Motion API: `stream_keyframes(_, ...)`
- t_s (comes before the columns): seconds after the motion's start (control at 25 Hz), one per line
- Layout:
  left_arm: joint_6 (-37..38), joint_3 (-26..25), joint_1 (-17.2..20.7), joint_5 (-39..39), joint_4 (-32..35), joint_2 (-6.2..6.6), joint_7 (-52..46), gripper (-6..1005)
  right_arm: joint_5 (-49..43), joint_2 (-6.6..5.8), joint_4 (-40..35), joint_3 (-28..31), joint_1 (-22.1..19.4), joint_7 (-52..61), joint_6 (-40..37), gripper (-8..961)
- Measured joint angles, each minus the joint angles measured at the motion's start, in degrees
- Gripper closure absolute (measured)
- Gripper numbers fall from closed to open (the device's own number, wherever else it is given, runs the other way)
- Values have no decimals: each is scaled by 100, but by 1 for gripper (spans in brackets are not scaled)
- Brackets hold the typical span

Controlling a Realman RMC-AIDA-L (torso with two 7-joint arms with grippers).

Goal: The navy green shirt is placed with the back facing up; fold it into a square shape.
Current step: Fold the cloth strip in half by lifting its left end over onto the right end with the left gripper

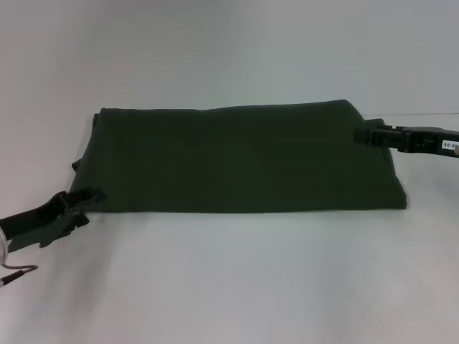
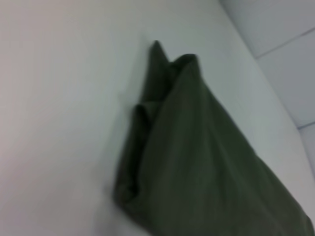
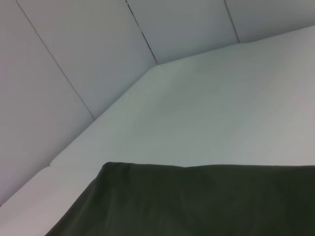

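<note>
White tabletop (image 1: 229, 287) carries everything. The left gripper (image 1: 92, 195) is open; it touches the shirt's near left corner. Whether the right gripper (image 1: 361, 134) is clenched or released cannot be told; it meets the far right edge. Between them the shirt (image 1: 244, 158) lies folded into a wide band.

A bare test bench, lab-style: a plain white table (image 1: 229, 287) fills the head view, and from the right wrist view pale wall panels (image 3: 98, 44) with thin seams rise straight off its far edge.
</note>
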Motion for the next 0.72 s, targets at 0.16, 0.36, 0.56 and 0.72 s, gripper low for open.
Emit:
stream_keyframes(0.16,-125,-13,0,90,-27,0,-216,313,0,8,0,31,6,6,1,209)
stream_keyframes(0.36,-294,4,-46,189,-73,2,-430,314,1,13,-6,78,16,86,0,209)
stream_keyframes(0.56,-438,-3,-57,232,-86,10,-585,315,3,39,-7,150,18,91,-3,210)
stream_keyframes(0.72,-521,1,-78,238,-101,13,-769,316,7,54,-7,202,35,93,-10,210)
